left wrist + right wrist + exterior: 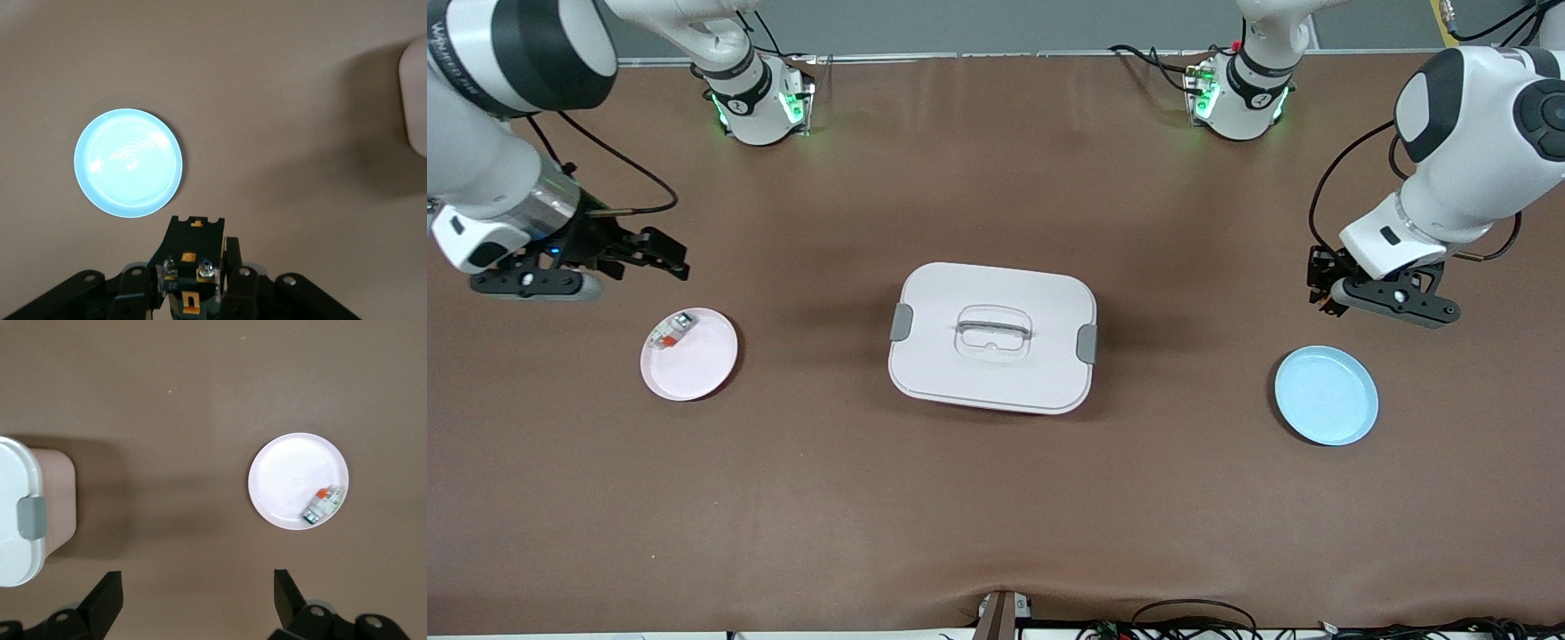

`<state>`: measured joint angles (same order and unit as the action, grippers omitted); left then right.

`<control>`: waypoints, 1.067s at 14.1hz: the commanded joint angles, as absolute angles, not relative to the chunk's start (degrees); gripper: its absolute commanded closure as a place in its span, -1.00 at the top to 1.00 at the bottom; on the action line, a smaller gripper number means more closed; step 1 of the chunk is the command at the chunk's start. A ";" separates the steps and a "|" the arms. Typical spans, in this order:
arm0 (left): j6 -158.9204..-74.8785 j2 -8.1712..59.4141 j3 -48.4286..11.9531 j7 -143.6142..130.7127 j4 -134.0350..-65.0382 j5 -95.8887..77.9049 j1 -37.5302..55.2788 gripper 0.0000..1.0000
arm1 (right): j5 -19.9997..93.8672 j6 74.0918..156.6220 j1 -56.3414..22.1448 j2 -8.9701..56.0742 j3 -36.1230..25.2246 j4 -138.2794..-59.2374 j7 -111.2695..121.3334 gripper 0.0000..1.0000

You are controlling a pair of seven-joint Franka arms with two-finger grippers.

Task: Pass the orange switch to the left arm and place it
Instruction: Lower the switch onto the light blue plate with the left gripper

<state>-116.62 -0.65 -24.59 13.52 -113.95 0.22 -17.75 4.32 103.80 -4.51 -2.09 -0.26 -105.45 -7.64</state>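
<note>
The left hand (190, 283), above the desk (996, 498) beside the blue plate (1326, 396), is clamped on the orange switch (191, 267), a tiny black block with orange markings. Judged light, rigid and smooth-sided, it suits a pinch across its flat flanks; a shallow hold could let it twist at handover. The right hand (654, 253) hangs with fingers spread wide and empty above the pink plate (703, 369), which carries a small white piece (671, 331). The box (992, 336) stands between the plates.
</note>
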 commanded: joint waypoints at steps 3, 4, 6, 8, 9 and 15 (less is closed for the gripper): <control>-115.49 2.80 -24.96 15.56 -112.32 1.76 -17.84 -1.00 | 3.08 106.26 0.08 -5.01 0.88 -107.75 -6.51 1.00; -115.49 4.73 -25.05 15.47 -111.54 1.76 -17.75 -1.00 | 3.08 106.00 0.87 -5.10 0.88 -107.75 -6.42 1.00; -115.75 7.98 -24.96 15.47 -110.30 2.80 -17.32 -1.00 | 3.08 105.73 2.63 -4.75 0.97 -107.49 -6.15 1.00; -116.28 10.71 -25.22 15.73 -109.69 8.67 -17.23 -1.00 | 2.99 105.82 2.99 -4.66 0.88 -106.96 -3.88 1.00; -116.28 11.77 -25.22 16.17 -109.51 11.22 -17.14 -1.00 | 2.90 105.99 2.99 -4.57 0.97 -106.79 -3.87 1.00; -121.28 18.27 -24.96 30.99 -109.51 19.15 -20.46 -1.00 | 1.49 105.73 2.72 -1.93 1.05 -101.78 -3.87 1.00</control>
